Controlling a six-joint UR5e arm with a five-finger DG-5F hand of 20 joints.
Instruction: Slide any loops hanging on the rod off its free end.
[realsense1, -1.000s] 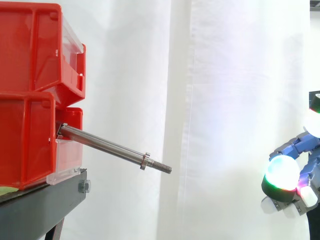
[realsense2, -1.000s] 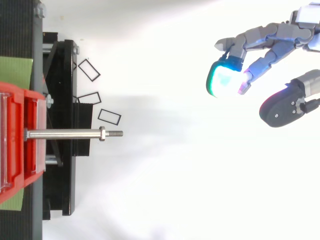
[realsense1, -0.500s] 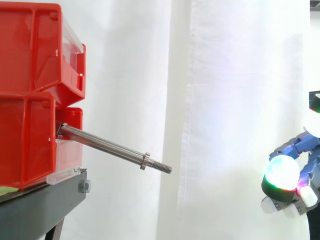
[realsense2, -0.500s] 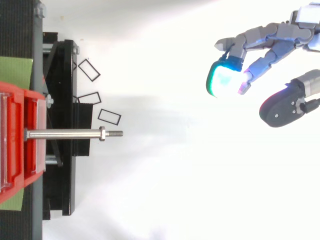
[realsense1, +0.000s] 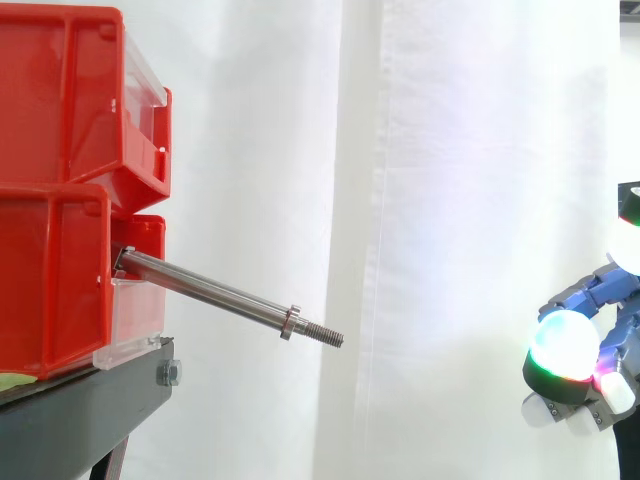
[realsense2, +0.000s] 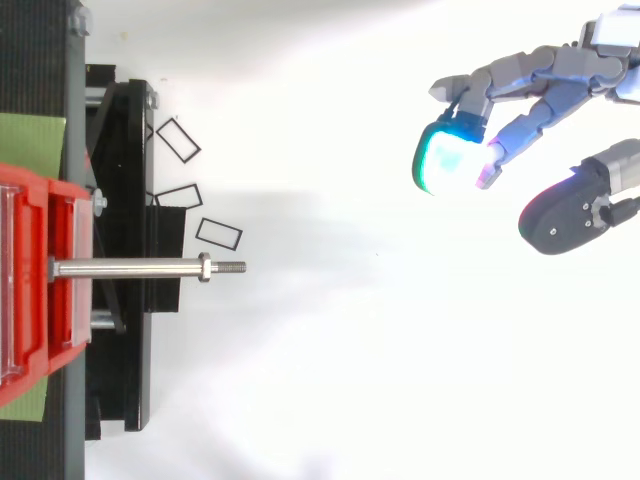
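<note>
Hand (realsense2: 530, 75) right of rod (realsense2: 130, 268), perhaps lower

Red bins (realsense1: 60, 100), black stand (realsense1: 80, 420), curtain (realsense1: 450, 200), perhaps green mat (realsense2: 30, 145)

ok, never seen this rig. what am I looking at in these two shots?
A robot arm's hand with glowing fingertip pads, shown twice: one camera looks level from the side, the other straight down. Stacked red plastic bins sit on a black metal stand before a white curtain. A steel rod with a threaded tip sticks out of the lower bin; nothing hangs on it. Three thin black rectangular frames lie by the stand. The hand hangs well clear of the rod, fingers relaxed, holding nothing.
</note>
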